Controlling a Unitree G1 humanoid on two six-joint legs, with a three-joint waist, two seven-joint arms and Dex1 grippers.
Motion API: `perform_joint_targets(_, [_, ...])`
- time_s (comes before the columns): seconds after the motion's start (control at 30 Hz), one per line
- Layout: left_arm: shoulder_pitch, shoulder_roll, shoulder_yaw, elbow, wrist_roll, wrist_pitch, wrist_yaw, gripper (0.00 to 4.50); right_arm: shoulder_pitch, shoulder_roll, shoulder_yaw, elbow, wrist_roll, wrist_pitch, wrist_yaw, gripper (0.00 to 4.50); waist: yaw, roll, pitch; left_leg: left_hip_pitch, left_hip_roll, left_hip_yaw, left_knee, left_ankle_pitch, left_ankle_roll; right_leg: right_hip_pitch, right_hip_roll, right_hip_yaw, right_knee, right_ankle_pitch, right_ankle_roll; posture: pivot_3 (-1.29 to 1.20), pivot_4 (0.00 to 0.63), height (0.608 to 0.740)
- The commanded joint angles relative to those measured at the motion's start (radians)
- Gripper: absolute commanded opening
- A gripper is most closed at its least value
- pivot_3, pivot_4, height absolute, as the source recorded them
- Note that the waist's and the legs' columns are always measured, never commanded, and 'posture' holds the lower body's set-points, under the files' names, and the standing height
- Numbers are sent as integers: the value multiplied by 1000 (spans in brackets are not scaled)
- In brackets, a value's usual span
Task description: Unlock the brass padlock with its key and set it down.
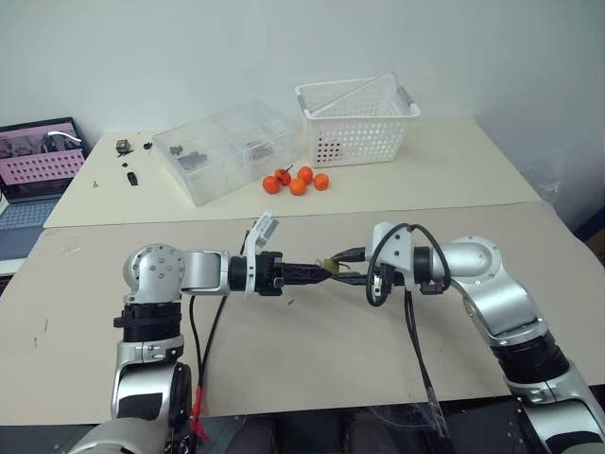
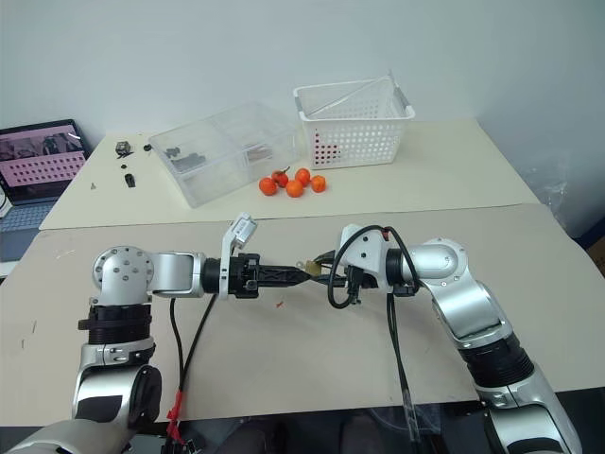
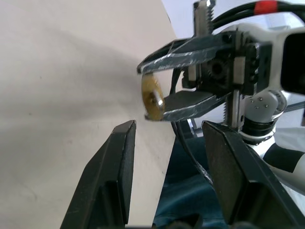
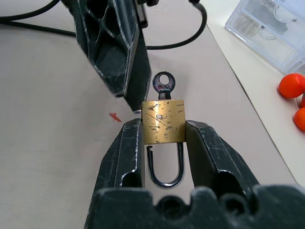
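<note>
A plain pale wall (image 1: 189,47) rises in front of me. Below it stand two beige benches, the far bench (image 1: 454,170) pushed against the near bench (image 1: 321,350) under my arms. At my far left an open laptop (image 1: 38,156) glows pink. The light is even.
</note>
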Motion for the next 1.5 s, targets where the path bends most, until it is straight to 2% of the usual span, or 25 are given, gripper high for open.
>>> perform_joint_targets(0.03, [-24,-12,17,2,-47,4,37,2325,-26,0,-14,-31,8,-21,-9,920,0,0,0,0,0,0,0,0,0,0,0,0,0,0,0,0,150,740])
perform_joint_targets(0.77, [-55,-66,60,37,-18,4,105,2325,-16,-6,-10,-76,14,0,-6,920,1,0,0,0,-1,0,-1,1,-2,0,0,0,-1,0,0,0,150,740])
perform_joint_targets(0.9, [-51,-67,57,34,-9,4,101,1293,-17,-7,-10,-79,14,1,-5,920,1,0,0,0,-1,1,-1,1,-2,0,0,0,-2,0,0,0,150,740])
perform_joint_targets(1.0, [-52,-65,54,34,-10,4,95,122,-18,-8,-11,-78,13,1,-4,920,1,0,0,0,-1,1,-2,1,-3,0,0,0,-2,0,0,0,150,740])
perform_joint_targets(1.03, [-53,-64,54,35,-10,4,94,22,-19,-8,-11,-78,13,1,-5,920,1,0,0,0,-1,1,-2,1,-3,0,0,0,-2,0,0,0,150,740])
perform_joint_targets(1.5, [-64,-74,63,48,5,2,89,27,-16,-8,-12,-87,30,21,2,920,1,0,0,0,-1,1,-2,1,-3,0,-1,0,-2,0,0,0,150,740])
